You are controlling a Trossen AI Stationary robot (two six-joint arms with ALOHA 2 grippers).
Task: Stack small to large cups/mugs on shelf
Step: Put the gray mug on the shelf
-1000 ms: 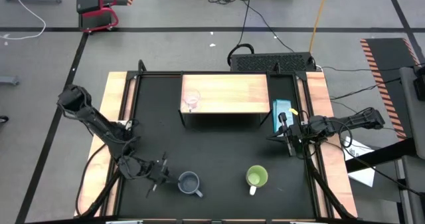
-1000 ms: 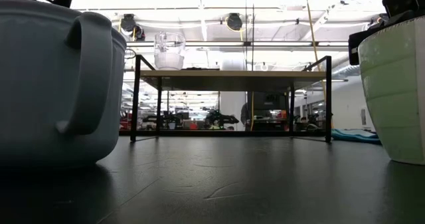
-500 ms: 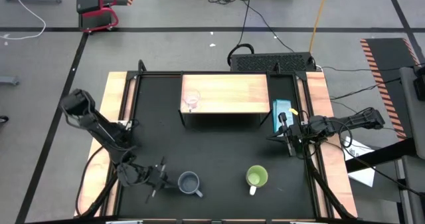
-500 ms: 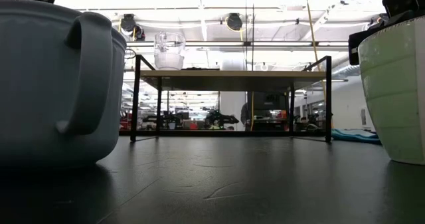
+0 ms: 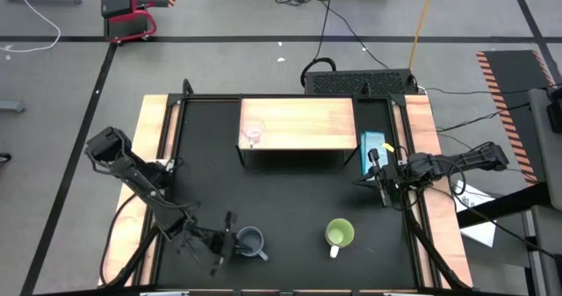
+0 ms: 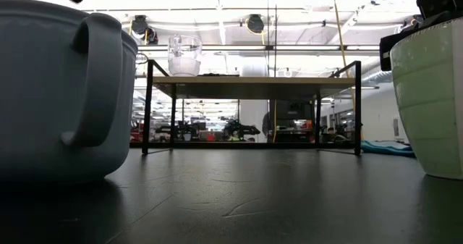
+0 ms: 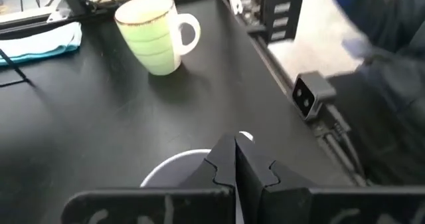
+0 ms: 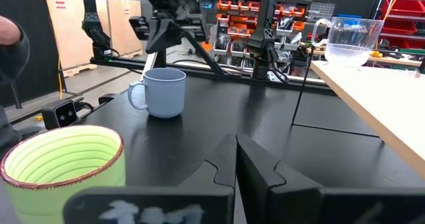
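Left gripper [image 5: 226,237] closed, empty, just left of grey-blue mug [image 5: 251,241]. Right gripper [image 5: 378,184] closed, near table's right edge. Glass cup [image 5: 254,132] on shelf [image 5: 307,125].

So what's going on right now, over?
Left gripper shut, at the grey-blue mug. Right gripper shut, idle at the table's right edge. Glass cup on the shelf; green mug on the table. Nothing in the way.

Two dark jointed arms: left arm [image 5: 132,169] at frame left, right arm [image 5: 457,162] at right, black cabling along both, matte black angular fingers [image 8: 259,167].
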